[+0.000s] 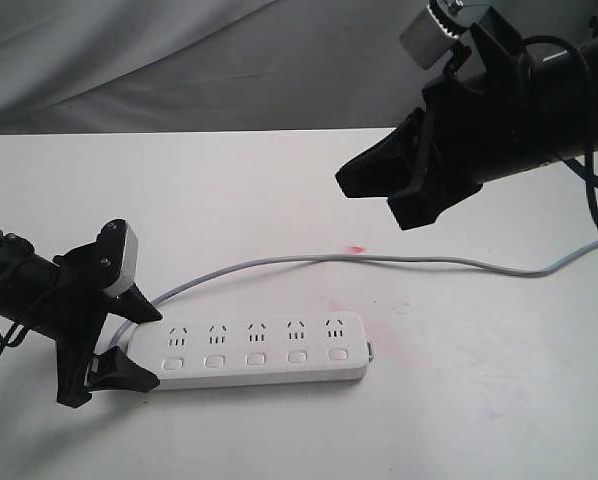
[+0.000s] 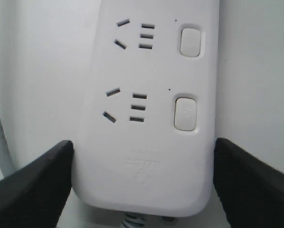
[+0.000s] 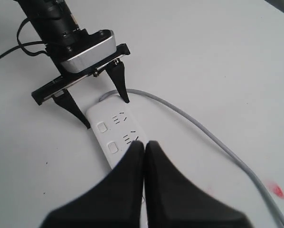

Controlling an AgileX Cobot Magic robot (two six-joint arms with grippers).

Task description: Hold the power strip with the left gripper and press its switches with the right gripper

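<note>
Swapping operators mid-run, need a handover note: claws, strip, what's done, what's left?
Left claw: closed on the cord end of the power strip, fingers against both long sides.
Right claw: shut, empty, raised off the table, tips aimed at the strip.
Strip lies flat on the table, grey cord trailing away.
Done: strip held.
Left: press the five switches; none is being pressed now.
</note>
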